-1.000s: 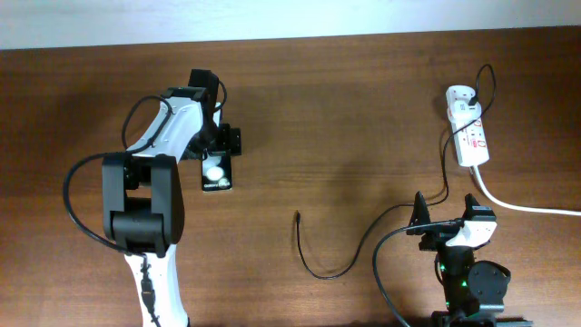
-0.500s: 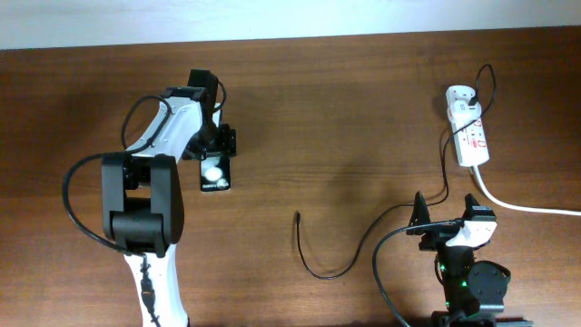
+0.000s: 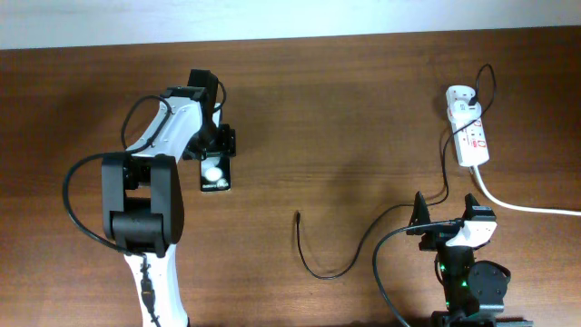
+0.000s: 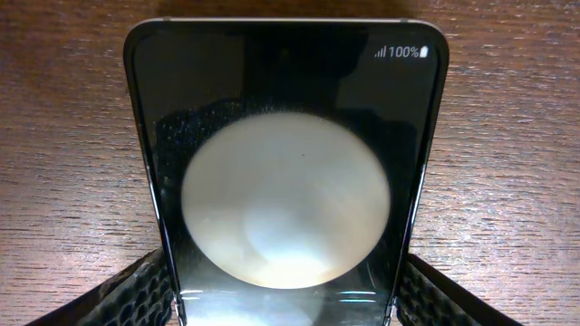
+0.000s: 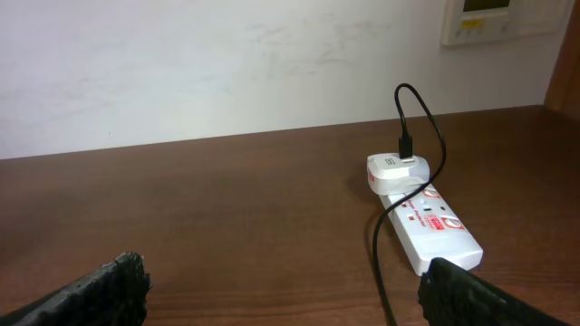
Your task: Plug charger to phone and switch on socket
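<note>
The phone (image 3: 216, 173) lies flat on the dark wooden table (image 3: 345, 109), face up. The left gripper (image 3: 218, 150) is down at the phone's far end, and its fingers (image 4: 136, 294) are closed against the phone's two long edges, one on each side. In the left wrist view the phone (image 4: 285, 163) fills the middle of the frame. Its dark screen shows a large pale circle, with a signal mark and "100%" in one top corner.

The charger cable (image 3: 331, 276) lies loose on the table. Its free plug tip (image 3: 298, 217) rests well apart from the phone, to the lower right of it in the overhead view, touching nothing. From there the cable curves away from the phone and climbs to the white adapter (image 3: 460, 95). The adapter sits plugged into the far end of the white power strip (image 3: 472, 141), far from the phone across the table. A thick white cord (image 3: 526, 207) leaves the strip's other end, heading farther from the phone.

The right gripper (image 3: 447, 218) is also far from the phone, near the front of the table, beside the cable's middle run. Its fingers (image 5: 109, 290) are spread wide and hold nothing. Its wrist view looks towards the adapter (image 5: 396, 170) and the power strip (image 5: 439, 237), whose red markings show. The switch positions are too small to tell.
</note>
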`<state>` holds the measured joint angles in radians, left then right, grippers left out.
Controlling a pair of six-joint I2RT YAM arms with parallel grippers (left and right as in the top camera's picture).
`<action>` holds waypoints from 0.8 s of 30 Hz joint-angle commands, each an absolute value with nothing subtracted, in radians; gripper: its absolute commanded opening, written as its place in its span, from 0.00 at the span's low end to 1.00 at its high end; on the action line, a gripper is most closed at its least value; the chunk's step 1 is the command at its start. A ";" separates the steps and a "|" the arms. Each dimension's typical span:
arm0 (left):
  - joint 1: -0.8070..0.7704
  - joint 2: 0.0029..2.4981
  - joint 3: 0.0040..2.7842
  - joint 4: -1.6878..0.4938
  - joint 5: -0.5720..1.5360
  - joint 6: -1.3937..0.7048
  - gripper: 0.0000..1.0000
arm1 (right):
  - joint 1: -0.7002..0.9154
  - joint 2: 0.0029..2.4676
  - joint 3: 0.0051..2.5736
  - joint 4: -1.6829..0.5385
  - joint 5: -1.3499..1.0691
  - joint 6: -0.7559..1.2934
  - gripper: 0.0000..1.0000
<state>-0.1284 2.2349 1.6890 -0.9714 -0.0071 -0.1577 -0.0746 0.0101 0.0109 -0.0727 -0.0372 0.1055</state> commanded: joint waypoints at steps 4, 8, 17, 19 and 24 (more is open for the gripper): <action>-0.128 2.296 1.674 -0.982 0.038 -0.156 0.00 | -0.065 0.004 0.006 -0.079 -0.029 0.110 0.99; -0.128 2.296 1.689 -1.011 0.038 -0.155 0.00 | -0.065 0.004 0.006 -0.079 -0.029 0.110 0.99; -0.128 2.296 1.839 -1.122 0.038 -0.156 0.00 | -0.065 0.004 0.006 -0.079 -0.029 0.110 0.99; -0.128 2.296 1.839 -1.128 0.038 -0.156 0.00 | -0.065 0.004 0.006 -0.079 -0.029 0.110 0.99; -0.128 2.296 1.840 -1.138 0.082 -0.155 0.00 | -0.065 0.004 0.006 -0.079 -0.029 0.110 0.99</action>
